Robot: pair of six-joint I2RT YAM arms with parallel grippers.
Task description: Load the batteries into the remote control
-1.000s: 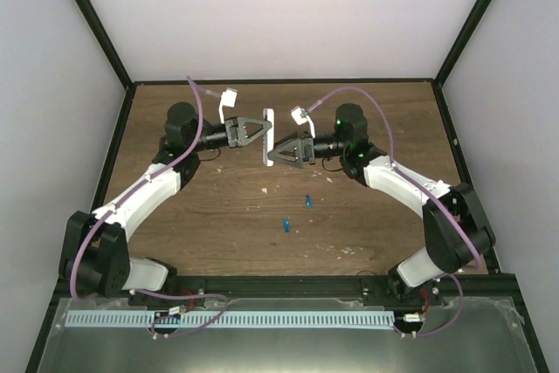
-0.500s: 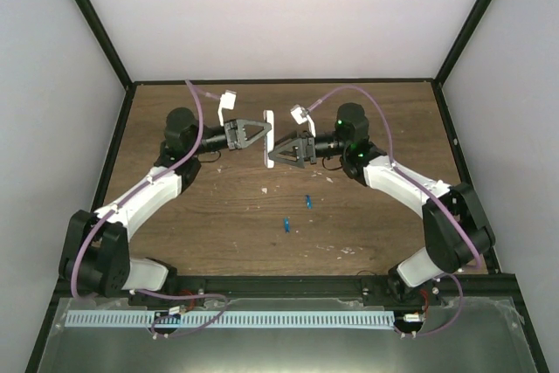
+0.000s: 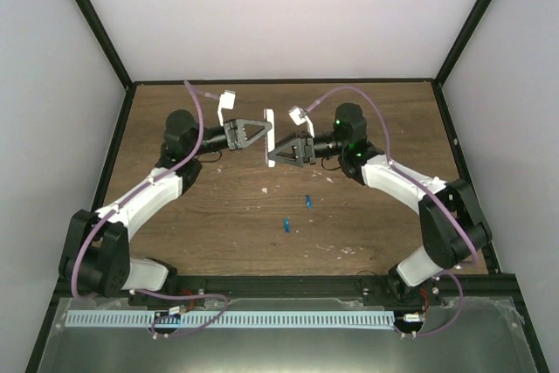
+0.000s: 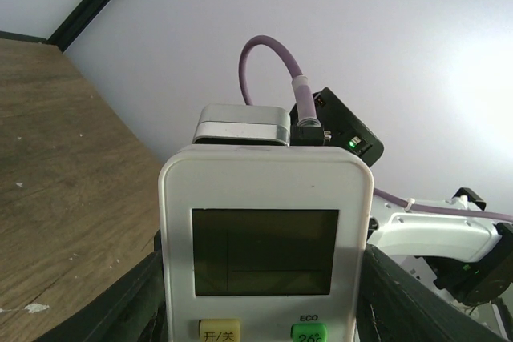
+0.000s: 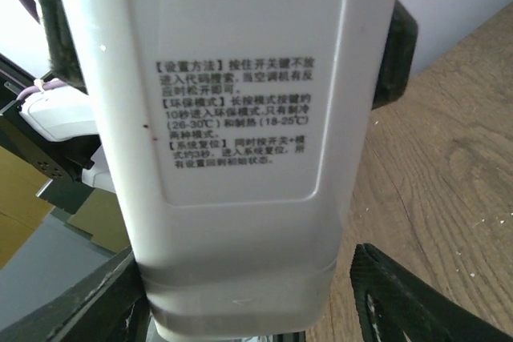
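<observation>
The white remote control (image 3: 270,137) is held in the air over the far middle of the table. My left gripper (image 3: 262,132) is shut on its sides; the left wrist view shows its dark display (image 4: 265,251) and two buttons facing that camera. My right gripper (image 3: 276,153) is open and straddles the remote's lower end from the other side. The right wrist view shows the remote's labelled back (image 5: 240,94), with a gap between it and my right finger (image 5: 417,302). Two blue batteries (image 3: 308,200) (image 3: 286,225) lie on the table nearer me, apart from both grippers.
The wooden table (image 3: 384,120) is walled by white panels and a black frame (image 3: 452,137). Small white crumbs (image 3: 265,188) lie near the middle and near the front right (image 3: 349,251).
Almost nothing. The remote and both grippers have shifted very slightly; the batteries have not moved.
</observation>
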